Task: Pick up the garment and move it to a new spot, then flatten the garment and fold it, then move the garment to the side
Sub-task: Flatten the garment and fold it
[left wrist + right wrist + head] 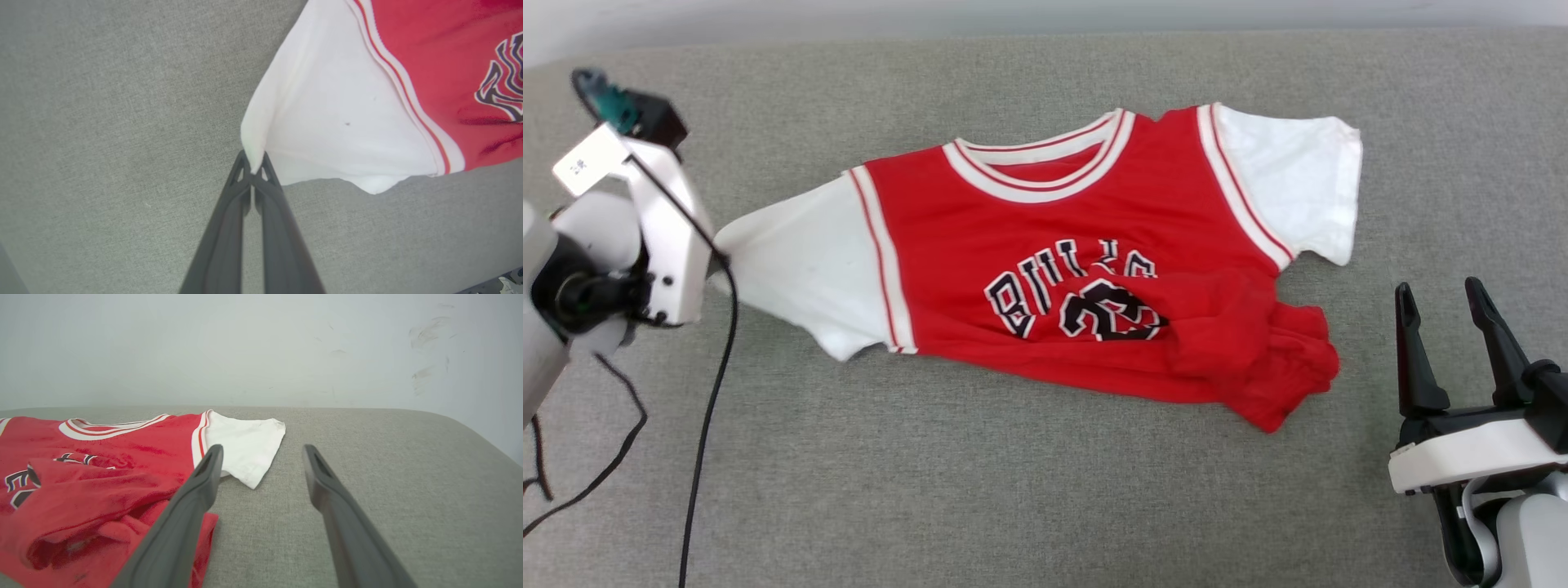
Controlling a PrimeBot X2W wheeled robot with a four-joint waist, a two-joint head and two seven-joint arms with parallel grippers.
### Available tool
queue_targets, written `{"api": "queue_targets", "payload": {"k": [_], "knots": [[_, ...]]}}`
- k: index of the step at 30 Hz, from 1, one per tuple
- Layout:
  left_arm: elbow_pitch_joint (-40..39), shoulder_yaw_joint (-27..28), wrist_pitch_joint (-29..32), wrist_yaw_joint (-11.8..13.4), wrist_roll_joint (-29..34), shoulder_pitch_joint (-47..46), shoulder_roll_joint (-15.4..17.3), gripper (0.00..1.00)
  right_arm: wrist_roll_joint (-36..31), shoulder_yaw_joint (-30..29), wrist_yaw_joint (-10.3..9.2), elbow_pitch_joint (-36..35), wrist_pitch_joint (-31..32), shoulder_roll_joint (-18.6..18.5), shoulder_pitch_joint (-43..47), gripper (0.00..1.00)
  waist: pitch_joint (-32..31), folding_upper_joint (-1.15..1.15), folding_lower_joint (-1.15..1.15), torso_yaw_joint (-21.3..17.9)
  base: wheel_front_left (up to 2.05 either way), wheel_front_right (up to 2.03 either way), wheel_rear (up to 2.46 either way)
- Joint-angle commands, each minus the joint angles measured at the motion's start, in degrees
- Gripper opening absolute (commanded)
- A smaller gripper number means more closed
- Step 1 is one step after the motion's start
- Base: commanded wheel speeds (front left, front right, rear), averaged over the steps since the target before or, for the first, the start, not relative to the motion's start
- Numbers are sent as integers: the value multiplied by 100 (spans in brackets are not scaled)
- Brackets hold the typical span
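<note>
The garment (pixel 1086 261) lies face up on the grey surface: a red jersey with white sleeves, striped trim and black lettering, its lower hem bunched up at the right. My left gripper (pixel 254 163) is shut on the tip of the white left sleeve (pixel 339 122), pinching a fold of cloth between its fingertips. In the head view the left arm (pixel 662 237) stands at that sleeve's outer corner. My right gripper (pixel 1445 306) is open above the surface, to the right of the bunched hem (pixel 90 526), with nothing between its fingers (pixel 196 498).
The grey fabric surface (pixel 1013 506) spreads wide in front of and beside the jersey. A pale wall (pixel 261 347) rises behind its far edge. Black cables (pixel 711 408) hang from the left arm over the surface.
</note>
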Motion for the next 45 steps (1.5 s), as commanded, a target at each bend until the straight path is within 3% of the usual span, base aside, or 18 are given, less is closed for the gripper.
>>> {"api": "queue_targets", "payload": {"k": [1,6,14,15,16,23,26,34,40,45], "knots": [[52,-4,-32,25,-5,103,10,0,-15,-13,-4,6,-10,-36,82,100,13,0,0,-12,0,0,0],[432,29,-216,92,-117,428,133,0,-38,-68,-4,22,2,-46,110,100,81,0,0,-80,0,0,0],[906,-23,-798,26,-90,862,-88,0,-62,-110,-4,-11,90,-75,134,100,43,0,0,-113,0,0,0],[964,-14,-920,24,-76,888,-130,36,-68,-116,-4,-14,119,-86,133,100,13,0,0,-103,0,0,0],[1007,-6,-1085,14,-35,916,-173,100,-75,-118,-4,-19,129,-96,135,100,-28,0,0,-93,0,0,0],[1066,51,-2645,-9,404,1127,-355,100,-64,-232,-4,-100,207,-165,339,100,-492,0,0,56,0,0,0],[911,130,-3468,154,628,1229,-355,100,-49,-343,-4,-174,238,-211,403,100,-657,0,0,149,0,0,0],[79,388,-5272,1069,964,1908,-489,100,-95,-543,-4,-499,460,-528,176,100,-942,0,0,397,0,0,0],[-868,911,-5552,1918,1381,2505,-557,100,53,-240,-5,-845,935,-1093,-283,100,-988,0,0,541,0,0,0],[-1899,1954,-5548,2583,2267,3314,-745,100,575,720,-5,-992,2043,-1906,-714,100,-983,0,0,613,0,0,0]]}}
